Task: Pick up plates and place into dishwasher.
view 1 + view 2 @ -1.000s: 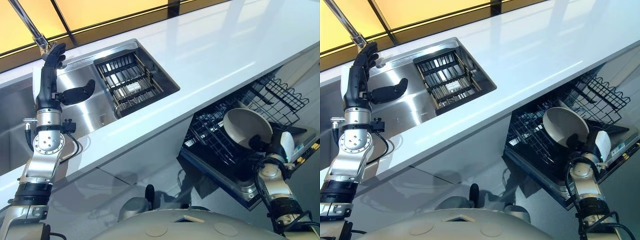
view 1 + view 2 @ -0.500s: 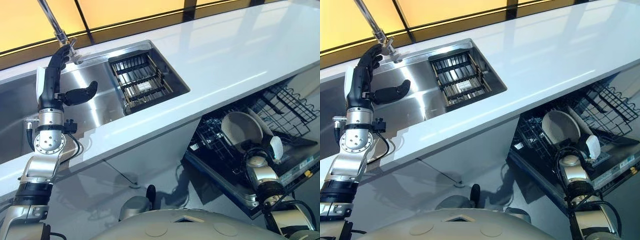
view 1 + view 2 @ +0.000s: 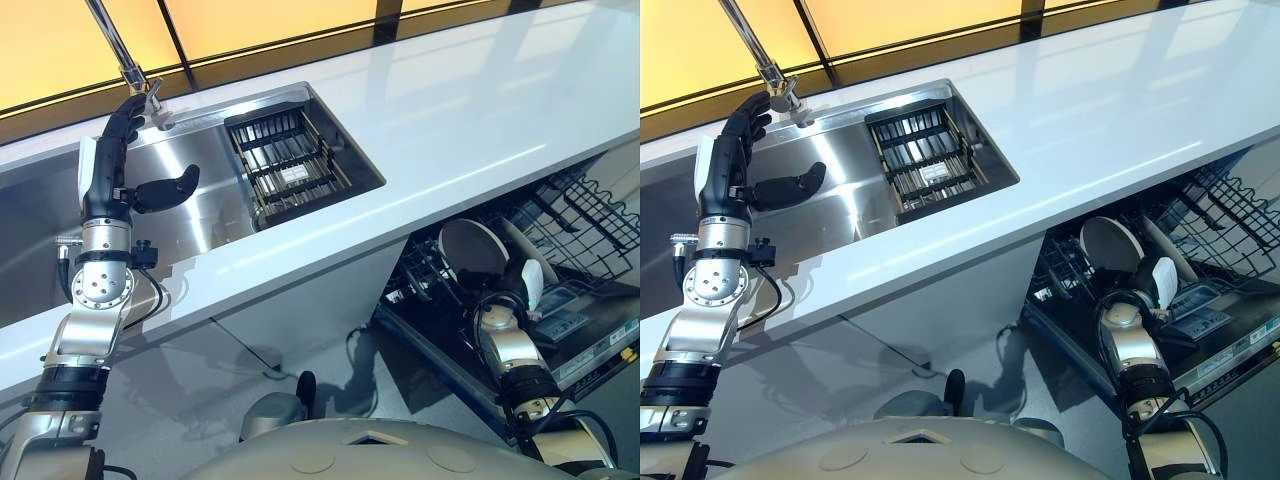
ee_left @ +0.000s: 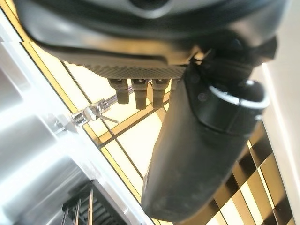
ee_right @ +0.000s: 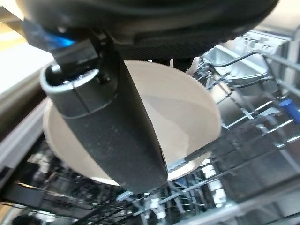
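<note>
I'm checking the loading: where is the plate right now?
The plate stands on edge in the dishwasher rack, lower right below the countertop, just beyond the right hand.

You see a brushed stainless-steel sink set in a glossy white countertop; below, a smooth cream ceramic plate stands in a black wire dishwasher rack.

The scene is viewed from above by both eye views, which share the long white countertop and stainless steel sink. A round cream plate in the black wire dishwasher rack is viewed closely from the right wrist
</note>
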`<state>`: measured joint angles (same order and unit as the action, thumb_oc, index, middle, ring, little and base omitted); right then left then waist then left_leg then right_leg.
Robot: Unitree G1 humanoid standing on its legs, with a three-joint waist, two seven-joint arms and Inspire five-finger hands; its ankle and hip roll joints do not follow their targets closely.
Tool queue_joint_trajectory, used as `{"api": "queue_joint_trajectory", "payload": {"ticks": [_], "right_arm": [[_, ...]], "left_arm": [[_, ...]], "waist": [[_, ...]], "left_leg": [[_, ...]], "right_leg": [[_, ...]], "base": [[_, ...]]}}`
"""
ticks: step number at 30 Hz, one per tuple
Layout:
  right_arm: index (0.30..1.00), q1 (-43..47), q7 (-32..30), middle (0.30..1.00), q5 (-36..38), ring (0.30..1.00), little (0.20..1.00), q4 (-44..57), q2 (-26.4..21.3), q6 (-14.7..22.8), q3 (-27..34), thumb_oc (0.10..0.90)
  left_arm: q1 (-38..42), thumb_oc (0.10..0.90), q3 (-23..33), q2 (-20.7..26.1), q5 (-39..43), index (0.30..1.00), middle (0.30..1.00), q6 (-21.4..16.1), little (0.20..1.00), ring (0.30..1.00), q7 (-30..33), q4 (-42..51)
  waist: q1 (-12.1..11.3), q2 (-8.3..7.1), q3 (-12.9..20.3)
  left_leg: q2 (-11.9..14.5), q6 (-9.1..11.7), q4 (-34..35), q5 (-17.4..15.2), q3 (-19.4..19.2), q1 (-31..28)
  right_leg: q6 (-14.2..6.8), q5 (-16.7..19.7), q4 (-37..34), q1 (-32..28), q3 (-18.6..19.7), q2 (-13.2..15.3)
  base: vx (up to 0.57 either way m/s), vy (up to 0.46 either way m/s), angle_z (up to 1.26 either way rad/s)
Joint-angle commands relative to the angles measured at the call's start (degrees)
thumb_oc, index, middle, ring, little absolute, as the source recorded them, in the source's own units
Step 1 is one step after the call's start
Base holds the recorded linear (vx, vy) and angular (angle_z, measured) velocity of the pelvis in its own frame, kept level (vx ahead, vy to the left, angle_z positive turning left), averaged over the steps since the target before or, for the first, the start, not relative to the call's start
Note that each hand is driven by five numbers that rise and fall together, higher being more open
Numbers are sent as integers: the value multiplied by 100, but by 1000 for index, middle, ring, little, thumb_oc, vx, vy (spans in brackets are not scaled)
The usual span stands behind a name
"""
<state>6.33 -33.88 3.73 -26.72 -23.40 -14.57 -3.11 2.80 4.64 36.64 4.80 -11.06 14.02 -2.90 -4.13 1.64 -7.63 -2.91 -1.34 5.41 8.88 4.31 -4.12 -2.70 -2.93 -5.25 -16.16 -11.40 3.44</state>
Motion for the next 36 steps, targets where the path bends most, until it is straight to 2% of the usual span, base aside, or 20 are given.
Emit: {"api": "queue_joint_trajectory", "payload": {"ticks": [1, 7, 16, 18, 19, 20, 22, 23, 25, 30, 33, 36], "right_arm": [[900, 247, -496, 900, -550, 900, 900, 999, -308, 773, 234, 800], [900, -111, -512, 900, -944, 900, 900, 1767, -298, 1069, 632, 800], [900, -465, 299, 900, -91, 900, 900, 2191, -264, 1083, 1001, 800], [900, -526, 439, 900, 414, 900, 900, 2286, -213, 1292, 1073, 800], [900, -544, 447, 900, 747, 900, 900, 2344, -133, 1518, 1133, 800], [900, -567, 296, 900, 989, 900, 900, 2381, -29, 1850, 1185, 800], [900, -592, 142, 900, 1172, 900, 900, 2384, 67, 2120, 1254, 800], [900, -630, -52, 900, 1218, 900, 900, 2305, 178, 2325, 1325, 800], [900, -651, -105, 900, 1454, 900, 900, 2040, 261, 2506, 1419, 800], [900, -424, 137, 900, 2190, 900, 900, 1056, 229, 2955, 1473, 800], [900, -295, 197, 900, 2566, 900, 900, 547, 165, 3108, 1512, 800], [900, -148, 576, 900, 3022, 900, 900, -22, 5, 3123, 1549, 800]], "left_arm": [[272, 800, 331, 34, 85, 900, 900, -447, 900, 900, 97, 493], [122, 800, 518, 6, 104, 900, 900, -521, 900, 900, 91, 504], [12, 800, 718, 18, 121, 900, 900, -529, 900, 900, 69, 598], [2, 800, 745, 28, 134, 900, 900, -547, 900, 900, 86, 585], [4, 800, 747, 23, 112, 900, 900, -568, 900, 900, 104, 561], [1, 800, 744, 12, 96, 900, 900, -642, 900, 900, 116, 498], [0, 800, 739, 11, 85, 900, 900, -709, 900, 900, 128, 437], [14, 800, 734, 17, 89, 900, 900, -761, 900, 900, 138, 370], [66, 800, 692, 50, 101, 900, 900, -765, 900, 900, 176, 328], [250, 800, 579, 154, 335, 900, 900, -669, 900, 900, 50, 254], [341, 800, 557, 193, 565, 900, 900, -613, 900, 900, -113, 245], [444, 800, 529, 261, 753, 900, 900, -547, 900, 900, -253, 217]], "waist": [[74, 40, 365], [272, 21, 369], [462, -65, 346], [503, -80, 336], [526, -88, 326], [545, -92, 320], [559, -90, 322], [581, -82, 327], [596, -64, 340], [502, -33, 347], [429, -16, 315], [354, 27, 262]], "left_leg": [[142, 147, -41, -869, -354, -583], [148, 119, -41, -914, -522, -609], [172, 109, -41, -945, -729, -620], [176, 106, -41, -945, -775, -631], [174, 101, -41, -951, -801, -637], [171, 96, -41, -960, -829, -643], [169, 91, -41, -970, -858, -644], [167, 93, -41, -985, -890, -643], [154, 88, -41, -1005, -912, -640], [146, 82, -41, -1069, -879, -678], [158, 86, -41, -1015, -840, -665], [167, 103, -41, -996, -745, -681]], "right_leg": [[-50, 163, 234, 468, 131, -137], [-82, 172, 249, 519, 273, -160], [-120, 200, 281, 606, 394, -162], [-124, 208, 292, 617, 421, -165], [-125, 215, 292, 624, 434, -166], [-127, 219, 293, 630, 464, -170], [-136, 226, 292, 641, 471, -168], [-151, 228, 287, 652, 485, -165], [-170, 248, 267, 669, 505, -160], [-176, 169, 301, 625, 437, -134], [-153, 166, 377, 647, 359, -124], [-121, 97, 497, 654, 268, -115]], "base": [[-32, 8, -3], [-17, 10, -15], [-31, -4, -16], [-17, -7, -16], [-13, -9, -28], [-8, -9, -24], [-6, -5, -10], [0, -4, -8], [16, -10, -10], [66, -52, -6], [62, -90, 4], [126, -105, 14]]}}
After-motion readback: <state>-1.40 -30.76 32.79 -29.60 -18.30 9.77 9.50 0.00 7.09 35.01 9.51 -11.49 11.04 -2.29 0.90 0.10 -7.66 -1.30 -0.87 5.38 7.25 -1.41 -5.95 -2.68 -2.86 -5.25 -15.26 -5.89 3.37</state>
